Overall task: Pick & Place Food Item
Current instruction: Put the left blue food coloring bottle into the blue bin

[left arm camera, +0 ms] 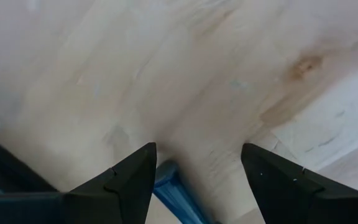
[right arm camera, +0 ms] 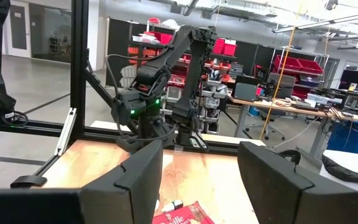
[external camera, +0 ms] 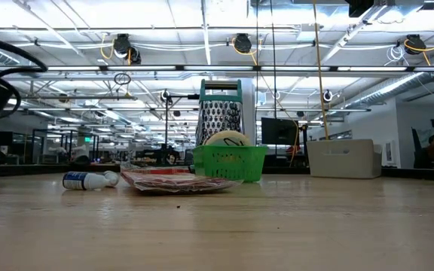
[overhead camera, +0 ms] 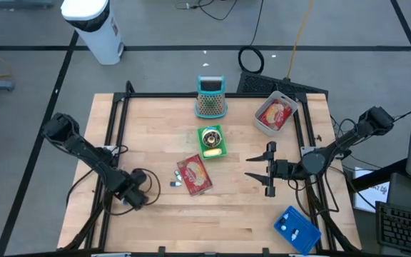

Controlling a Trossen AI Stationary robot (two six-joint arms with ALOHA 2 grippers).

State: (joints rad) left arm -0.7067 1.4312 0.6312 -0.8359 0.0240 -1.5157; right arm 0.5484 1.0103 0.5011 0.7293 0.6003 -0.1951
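Note:
A red food packet lies flat on the wooden table, near its middle; it also shows in the low view and the right wrist view. Another red packet lies in a white bin at the back right. My left gripper points straight down near the table's left side, left of the packet, open over a small blue item on the wood. My right gripper hovers level, right of the packet, open and pointing toward the table's left side.
A small white bottle lies just left of the packet. A green basket with a round item stands behind it, and a grater at the far edge. A blue item lies near the front right corner. Black frame rails border the table.

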